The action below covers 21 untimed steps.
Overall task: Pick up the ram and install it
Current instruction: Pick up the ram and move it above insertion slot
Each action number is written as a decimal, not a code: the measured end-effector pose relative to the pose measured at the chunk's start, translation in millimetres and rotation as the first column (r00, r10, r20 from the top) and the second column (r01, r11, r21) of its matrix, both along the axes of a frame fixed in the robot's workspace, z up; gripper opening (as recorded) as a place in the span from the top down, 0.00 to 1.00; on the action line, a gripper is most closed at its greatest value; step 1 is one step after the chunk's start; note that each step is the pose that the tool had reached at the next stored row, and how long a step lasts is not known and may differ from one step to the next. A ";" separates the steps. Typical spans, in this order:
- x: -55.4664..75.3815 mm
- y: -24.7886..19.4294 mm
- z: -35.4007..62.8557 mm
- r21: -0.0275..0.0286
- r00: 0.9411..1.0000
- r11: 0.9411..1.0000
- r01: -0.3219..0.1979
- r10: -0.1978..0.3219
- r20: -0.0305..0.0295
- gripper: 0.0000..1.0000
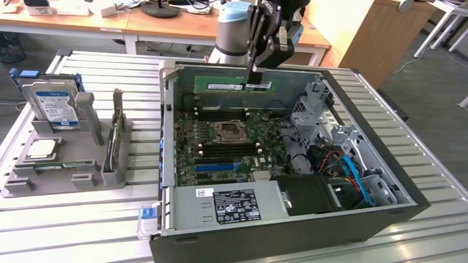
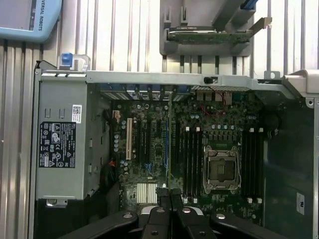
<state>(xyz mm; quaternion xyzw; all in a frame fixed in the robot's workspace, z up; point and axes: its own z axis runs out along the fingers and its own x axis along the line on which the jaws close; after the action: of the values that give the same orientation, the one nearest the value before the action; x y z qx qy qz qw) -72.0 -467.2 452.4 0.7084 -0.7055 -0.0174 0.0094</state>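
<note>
Green circuit board with a white sticker: the ram (image 1: 227,86), clamped in my claw (image 1: 257,80). The claw is closed narrow on the stick's upper edge, toward one end. The stick hangs long-side level with its contact edge down, which I judge is so it can meet the motherboard edge-first.

Landmark: the CPU socket (image 1: 230,132).
- The ram is in the air over the open computer case (image 1: 292,241), on the side of the socket toward the power supply. It is clear of the board and not seated in any slot.
- In the wrist view the stick (image 2: 169,144) reads as a thin edge-on line running away from my fingertips (image 2: 163,199). It lies parallel to the black memory slots (image 2: 192,149) that flank the socket, and I judge the hold is squared to them for that reason. I cannot tell the sideways line-up with any one slot.
- The power supply (image 1: 234,205) lies on the same side of the socket as the ram.
- Outside the case, well apart from the socket, a grey parts holder (image 1: 109,175) carries the hard drive (image 1: 55,104) and the CPU chip (image 1: 41,148). Neither is touched.
</note>
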 end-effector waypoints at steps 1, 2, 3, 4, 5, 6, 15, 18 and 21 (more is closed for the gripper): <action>2.0 0.0 0.0 0.000 1.000 1.000 0.000 0.000 0.000 0.88; 3.9 -0.1 0.0 0.000 1.000 1.000 0.000 0.000 0.000 0.88; 5.9 -0.1 0.0 0.000 1.000 1.000 0.000 0.000 0.000 0.88; 7.7 -0.1 0.0 0.000 1.000 1.000 0.000 0.000 0.000 0.88; 9.4 -0.1 0.0 0.000 1.000 1.000 0.000 0.000 0.000 0.88; 11.1 -0.1 0.0 0.000 1.000 1.000 0.000 0.000 0.000 0.88; 13.1 1.4 -0.1 0.000 1.000 1.000 0.000 0.000 0.000 0.88; 13.4 5.1 -0.2 0.000 1.000 1.000 0.000 0.000 0.000 0.88; 13.9 10.1 -0.3 0.000 1.000 1.000 0.000 0.000 0.000 0.88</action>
<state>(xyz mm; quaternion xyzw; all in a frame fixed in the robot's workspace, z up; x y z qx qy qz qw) -58.1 -457.0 452.1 0.7083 -0.7057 -0.0176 0.0096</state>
